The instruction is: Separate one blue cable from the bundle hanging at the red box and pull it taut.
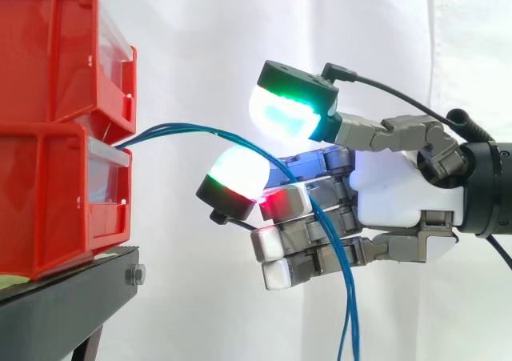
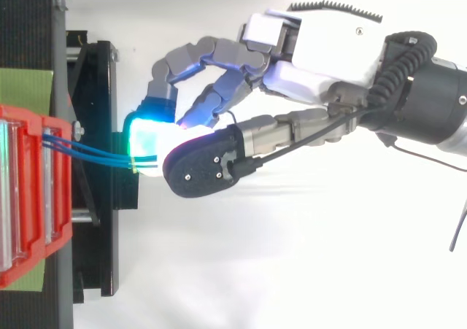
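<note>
1. The stacked red plastic bins [image 1: 48, 193] sit on the black metal stand [image 1: 64, 301], and nothing visible fastens them down. A hard pull to the right could, I judge, drag the stack toward the stand's edge or tip it.
2. The white and grey hand [image 1: 400, 193] grips nothing. Its fingers are loosely bent, and the green-glowing thumb pad [image 1: 288, 109] stands clear above the white-glowing fingertip pad [image 1: 236, 173]. If the hand closes from this pose, it probably takes whatever lies in that gap rather than one chosen strand.
3. The bundle of thin blue cables [image 1: 200, 129] leaves the slot between the upper and lower bin and arcs rightward through the gap between those two pads. It then falls slack in front of the lower fingers to the bottom edge of the side view. The strands run close together over the fingertip pad, so the main risk is clamping all of them and separating none.
4. The slack hanging part lies across the lower fingers. If the hand draws back, a loop may catch there and pull the other strands along.
5. A single strand is thin and looks smooth. Between such thick pads it may slip once tension rises. How it is fixed inside the bin is hidden, so it could also pull out.
</note>
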Controlling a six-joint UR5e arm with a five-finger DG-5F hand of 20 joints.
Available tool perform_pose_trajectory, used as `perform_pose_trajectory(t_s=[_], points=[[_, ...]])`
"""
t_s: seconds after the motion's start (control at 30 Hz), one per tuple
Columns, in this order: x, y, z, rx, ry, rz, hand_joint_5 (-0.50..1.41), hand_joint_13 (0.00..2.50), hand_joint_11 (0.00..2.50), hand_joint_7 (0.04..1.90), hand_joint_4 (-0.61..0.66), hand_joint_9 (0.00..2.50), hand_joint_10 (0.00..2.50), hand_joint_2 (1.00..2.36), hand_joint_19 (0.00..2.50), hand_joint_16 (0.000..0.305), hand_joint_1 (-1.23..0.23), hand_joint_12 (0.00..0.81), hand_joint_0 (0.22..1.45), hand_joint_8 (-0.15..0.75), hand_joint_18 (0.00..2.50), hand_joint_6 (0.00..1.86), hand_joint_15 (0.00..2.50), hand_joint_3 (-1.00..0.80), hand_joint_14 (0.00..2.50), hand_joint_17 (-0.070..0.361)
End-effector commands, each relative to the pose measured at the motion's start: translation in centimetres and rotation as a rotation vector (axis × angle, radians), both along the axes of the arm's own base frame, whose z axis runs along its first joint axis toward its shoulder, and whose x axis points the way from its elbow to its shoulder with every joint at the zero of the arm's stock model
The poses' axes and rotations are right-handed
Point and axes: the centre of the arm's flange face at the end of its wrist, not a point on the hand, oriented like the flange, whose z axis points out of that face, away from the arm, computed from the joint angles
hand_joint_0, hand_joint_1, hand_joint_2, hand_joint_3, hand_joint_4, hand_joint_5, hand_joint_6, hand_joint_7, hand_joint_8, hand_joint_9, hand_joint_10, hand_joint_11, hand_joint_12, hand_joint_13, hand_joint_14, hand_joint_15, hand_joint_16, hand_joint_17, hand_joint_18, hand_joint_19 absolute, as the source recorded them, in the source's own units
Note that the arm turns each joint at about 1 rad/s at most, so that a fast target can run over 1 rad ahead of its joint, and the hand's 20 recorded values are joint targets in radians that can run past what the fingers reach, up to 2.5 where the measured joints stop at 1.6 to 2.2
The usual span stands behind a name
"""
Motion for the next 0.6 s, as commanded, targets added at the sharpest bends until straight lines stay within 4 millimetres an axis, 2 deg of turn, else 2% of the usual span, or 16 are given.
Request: perform_pose_trajectory(t_s=[0.0,0.17,0.2,0.27,0.3,0.57], points=[[0.0,0.2,0.1,0.001,-0.001,0.002,-0.21,0.97,1.28,0.93,0.14,1.09,0.02,1.01,0.60,0.045,-0.64,0.321,0.63,0.275,0.67,0.78,0.83,-0.41,0.03,0.100],[0.0,0.2,-0.2,0.002,0.001,0.002,-0.21,1.02,1.33,0.91,0.14,1.10,0.02,1.01,0.61,0.045,-0.64,0.319,0.63,0.269,0.67,0.77,0.93,-0.42,0.03,0.100],[0.1,0.2,-1.1,0.003,0.013,0.004,-0.21,1.03,1.34,0.91,0.14,1.10,0.02,1.01,0.60,0.045,-0.64,0.312,0.64,0.263,0.67,0.77,0.95,-0.42,0.03,0.100],[0.2,0.3,-1.4,0.006,0.013,0.004,-0.21,1.03,1.34,0.91,0.14,1.10,0.02,1.01,0.60,0.045,-0.63,0.314,0.63,0.265,0.68,0.77,0.98,-0.42,0.03,0.100],[0.6,0.3,-2.9,0.018,0.011,0.006,-0.21,1.04,1.35,0.91,0.14,1.10,0.01,1.01,0.61,0.044,-0.63,0.311,0.63,0.263,0.68,0.77,0.99,-0.43,0.03,0.100],[0.9,0.3,-3.0,0.025,-0.013,0.002,-0.21,1.09,1.44,0.91,0.14,1.11,0.01,1.01,0.62,0.045,-0.62,0.315,0.63,0.254,0.69,0.77,1.10,-0.45,0.03,0.100]])
